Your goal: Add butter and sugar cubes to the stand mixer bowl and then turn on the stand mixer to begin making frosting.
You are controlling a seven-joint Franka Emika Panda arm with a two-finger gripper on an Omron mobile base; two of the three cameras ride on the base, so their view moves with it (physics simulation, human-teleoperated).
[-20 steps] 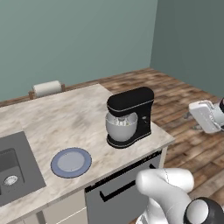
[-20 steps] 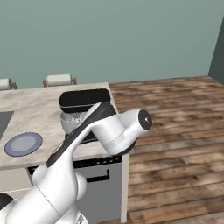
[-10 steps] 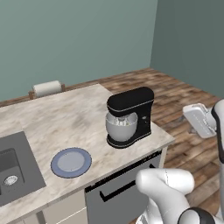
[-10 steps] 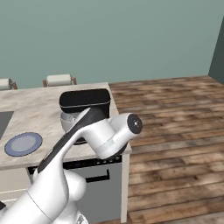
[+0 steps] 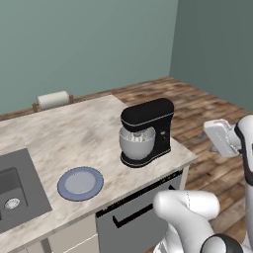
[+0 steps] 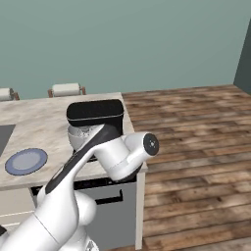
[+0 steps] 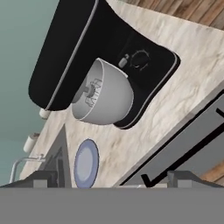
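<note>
The gripper (image 7: 111, 177) stands wide, holding nothing; ahead of it sits the stand mixer (image 7: 100, 57), the stand mixer bowl (image 7: 107, 96) under its head.

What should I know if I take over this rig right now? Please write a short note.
End effector: open, holding nothing, off the counter's right end, looking back at the mixer.
Stand mixer: on the counter near its right end, head down, whisk inside the stand mixer bowl.
Blue-grey plate: left of the mixer, nothing visible on it.
Butter and sugar cubes: I cannot find them in these pictures.
Done: nothing that I can confirm; the bowl's inside is hidden.
Left: locate the butter and cubes, put them in the bowl, then turn the dial.
</note>
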